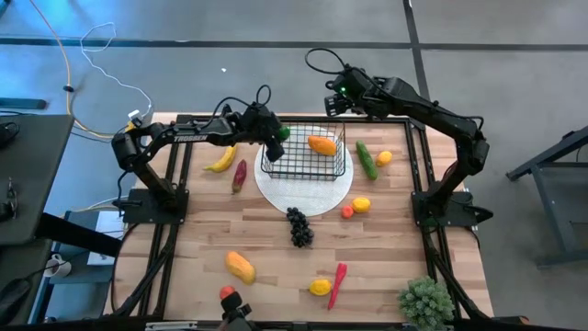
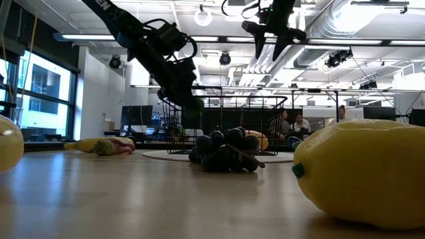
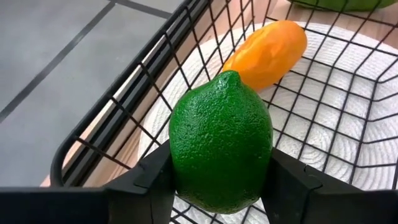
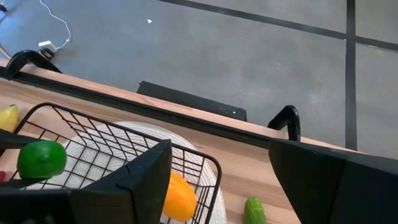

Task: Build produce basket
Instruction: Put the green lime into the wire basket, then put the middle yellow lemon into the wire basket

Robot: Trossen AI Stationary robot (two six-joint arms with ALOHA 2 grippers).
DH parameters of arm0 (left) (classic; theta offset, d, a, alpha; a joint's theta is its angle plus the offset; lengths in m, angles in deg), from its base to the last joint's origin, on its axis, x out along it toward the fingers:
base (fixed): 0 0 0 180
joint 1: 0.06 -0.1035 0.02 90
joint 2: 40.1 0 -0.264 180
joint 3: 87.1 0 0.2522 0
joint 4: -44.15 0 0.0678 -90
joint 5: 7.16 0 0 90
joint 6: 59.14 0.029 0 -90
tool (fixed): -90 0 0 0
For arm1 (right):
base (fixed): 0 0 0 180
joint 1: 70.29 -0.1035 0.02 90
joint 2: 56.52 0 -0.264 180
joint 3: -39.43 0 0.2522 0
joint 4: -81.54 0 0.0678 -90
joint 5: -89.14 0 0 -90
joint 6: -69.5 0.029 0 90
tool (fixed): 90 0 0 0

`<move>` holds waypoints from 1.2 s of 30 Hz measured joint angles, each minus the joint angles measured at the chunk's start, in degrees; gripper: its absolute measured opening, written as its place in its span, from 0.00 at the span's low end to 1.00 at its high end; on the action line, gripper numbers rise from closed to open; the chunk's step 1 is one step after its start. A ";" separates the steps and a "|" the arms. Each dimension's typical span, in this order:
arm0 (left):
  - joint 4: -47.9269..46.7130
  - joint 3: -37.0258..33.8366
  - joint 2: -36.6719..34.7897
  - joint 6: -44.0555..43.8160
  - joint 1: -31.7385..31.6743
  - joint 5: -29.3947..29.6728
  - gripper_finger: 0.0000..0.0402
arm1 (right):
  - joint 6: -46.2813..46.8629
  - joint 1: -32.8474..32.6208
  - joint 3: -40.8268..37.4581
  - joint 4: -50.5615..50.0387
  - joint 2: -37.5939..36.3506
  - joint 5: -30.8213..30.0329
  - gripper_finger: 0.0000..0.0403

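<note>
My left gripper (image 1: 277,138) is shut on a green lime (image 3: 221,149) and hovers over the far-left corner of the black wire basket (image 1: 305,153). The basket stands on a round white plate (image 1: 312,196), and an orange fruit (image 1: 322,144) lies inside it. In the low view the lime (image 2: 195,103) hangs level with the basket's rim (image 2: 226,98). My right gripper (image 1: 333,101) is open. It is raised above the table's far edge, beyond the basket, and touches nothing. Its wrist view looks down on the basket (image 4: 118,149) and the lime (image 4: 41,158). My left gripper pinches the lime at its widest part (image 3: 180,155) between the two fingers (image 3: 152,180), one on each side. The fingers slant down from the table's left side. The lime is lifted clear above the basket's floor, with its pointed end away from the gripper.
Left of the basket lie a banana (image 1: 221,159) and a reddish fruit (image 1: 240,175). To its right are a cucumber (image 1: 367,158) and a small orange (image 1: 384,158). Nearer lie grapes (image 1: 299,225), a lemon (image 1: 361,205), a chili (image 1: 338,283) and a green bushy plant (image 1: 425,301).
</note>
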 joint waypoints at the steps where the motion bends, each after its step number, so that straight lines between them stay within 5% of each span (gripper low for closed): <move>1: 0.02 0.00 0.00 -0.58 0.00 0.00 0.45 | 0.02 0.00 0.00 -0.31 0.00 0.00 0.62; 23: -0.52 0.29 -0.18 -1.47 -0.14 1.68 0.58 | -1.00 -0.58 0.00 -2.80 -0.99 0.12 0.62; 36: -9.72 11.17 -4.71 2.92 -1.43 0.87 0.57 | 12.37 -5.74 0.00 -16.06 -5.18 0.35 0.62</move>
